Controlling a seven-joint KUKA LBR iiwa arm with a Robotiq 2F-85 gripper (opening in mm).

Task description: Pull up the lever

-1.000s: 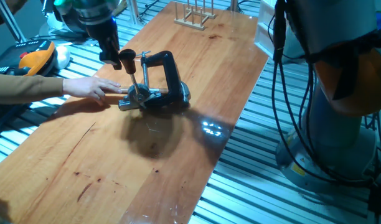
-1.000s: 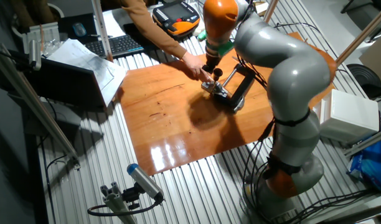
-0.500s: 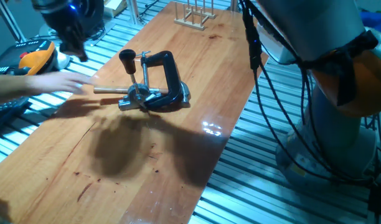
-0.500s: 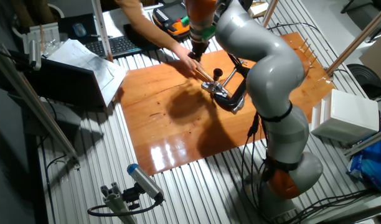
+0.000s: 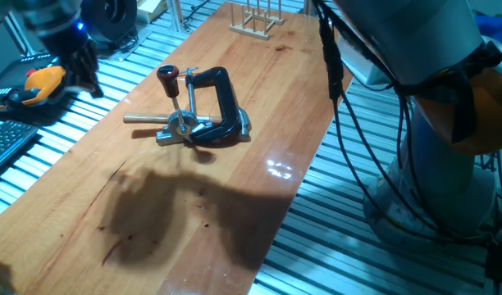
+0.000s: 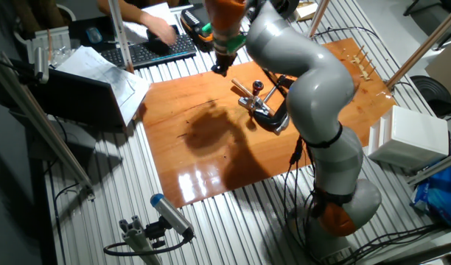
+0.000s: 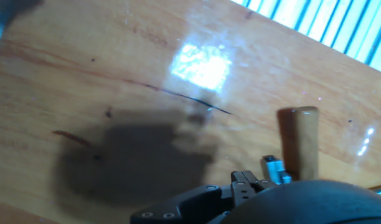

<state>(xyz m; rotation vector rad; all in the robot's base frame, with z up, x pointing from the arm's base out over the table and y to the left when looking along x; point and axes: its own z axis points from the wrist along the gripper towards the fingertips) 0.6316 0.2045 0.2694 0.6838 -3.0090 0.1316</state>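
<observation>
The lever (image 5: 175, 98) is a thin silver arm standing nearly upright from a small silver hub (image 5: 182, 125), topped by a dark red-brown knob (image 5: 167, 75). In the other fixed view the knob (image 6: 258, 86) shows beside the black C-clamp (image 6: 275, 110). My gripper (image 5: 80, 67) hangs blurred beyond the table's left edge, well away from the lever, with nothing visibly in it. It also shows in the other fixed view as the gripper (image 6: 219, 66) near the table's far edge. Its fingers are too blurred to read. The hand view shows tabletop and a pale wooden handle (image 7: 297, 142).
A black C-clamp (image 5: 224, 105) sits by the hub, and a pale wooden hammer handle (image 5: 144, 119) lies to its left. A wooden rack (image 5: 255, 18) stands at the far end. An orange pendant (image 5: 39, 80) lies off the table. A person's hand (image 6: 163, 31) rests on a keyboard (image 6: 148, 51).
My gripper left the lever's knob and swung away past the table's left edge. The person's hand withdrew from the hub area to the keyboard. The lever stays upright.
</observation>
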